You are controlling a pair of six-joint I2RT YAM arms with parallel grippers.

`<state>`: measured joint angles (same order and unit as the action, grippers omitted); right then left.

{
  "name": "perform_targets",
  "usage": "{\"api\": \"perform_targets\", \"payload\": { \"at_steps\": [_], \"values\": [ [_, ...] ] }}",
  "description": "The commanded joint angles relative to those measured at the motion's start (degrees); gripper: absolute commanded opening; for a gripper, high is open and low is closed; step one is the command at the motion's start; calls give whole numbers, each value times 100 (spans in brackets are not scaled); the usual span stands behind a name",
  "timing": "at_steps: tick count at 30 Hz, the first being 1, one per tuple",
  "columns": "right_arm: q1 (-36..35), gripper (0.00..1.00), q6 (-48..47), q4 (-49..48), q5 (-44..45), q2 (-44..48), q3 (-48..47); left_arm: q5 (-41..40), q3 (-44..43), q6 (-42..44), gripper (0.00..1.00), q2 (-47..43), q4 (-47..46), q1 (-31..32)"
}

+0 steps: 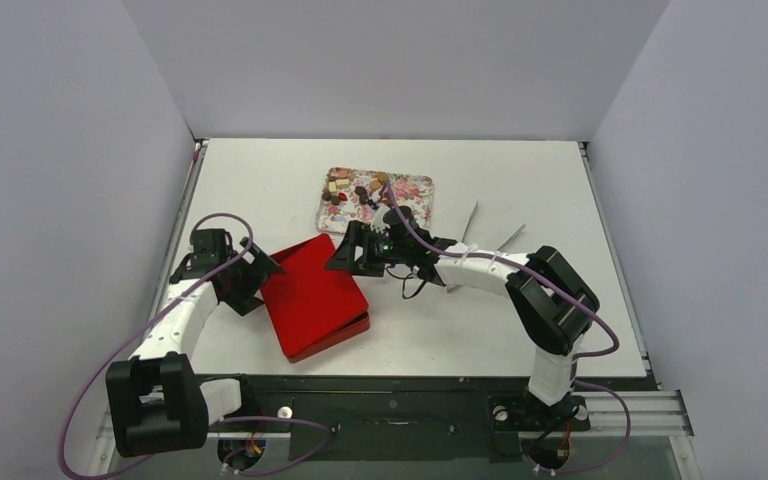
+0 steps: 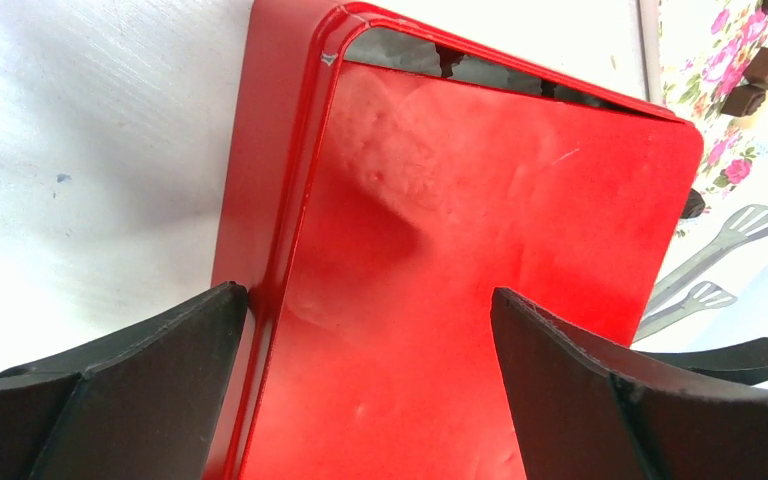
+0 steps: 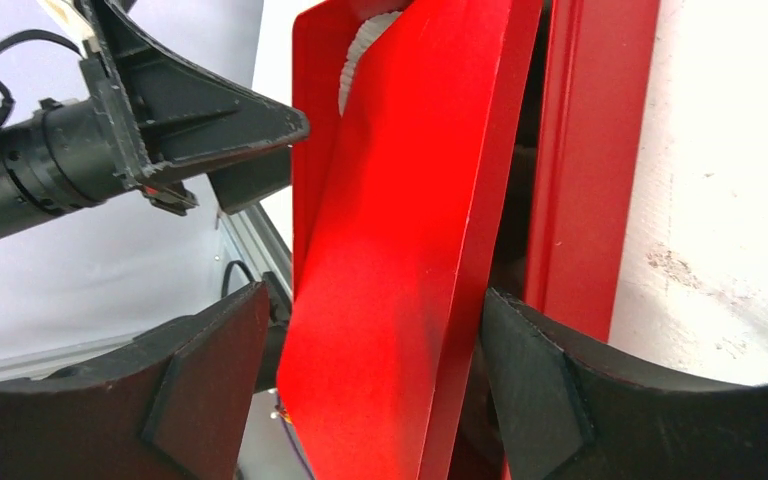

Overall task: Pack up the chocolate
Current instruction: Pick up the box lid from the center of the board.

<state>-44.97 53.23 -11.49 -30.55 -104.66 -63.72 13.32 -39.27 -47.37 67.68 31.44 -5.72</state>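
The chocolate is a heap of small brown and cream pieces on the flowered tray, and a few pieces show in the left wrist view. A red box lies in front of the tray with its lid tilted up at the far right corner. My right gripper is at that corner, its jaws open around the raised lid edge, one finger between lid and base. My left gripper stands wide open across the lid's left edge.
White paper cups show inside the box under the raised lid. Metal tongs lie to the right of the tray, behind the right forearm. White walls close in the table on the left, right and back.
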Motion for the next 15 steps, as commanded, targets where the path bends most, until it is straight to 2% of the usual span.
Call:
{"api": "perform_targets", "payload": {
  "at_steps": [1, 11, 15],
  "values": [
    [36, 70, 350, -699, -318, -5, -204, 204, -251, 164, 87, -8, -234, -1],
    [33, 58, 760, -1013, -663, -445, -301, 265, -201, 168, 82, 7, -275, -8],
    [29, 49, 846, -1127, -736, -547, -314, 292, -222, 167, 82, 15, -283, -9]
  ]
}}
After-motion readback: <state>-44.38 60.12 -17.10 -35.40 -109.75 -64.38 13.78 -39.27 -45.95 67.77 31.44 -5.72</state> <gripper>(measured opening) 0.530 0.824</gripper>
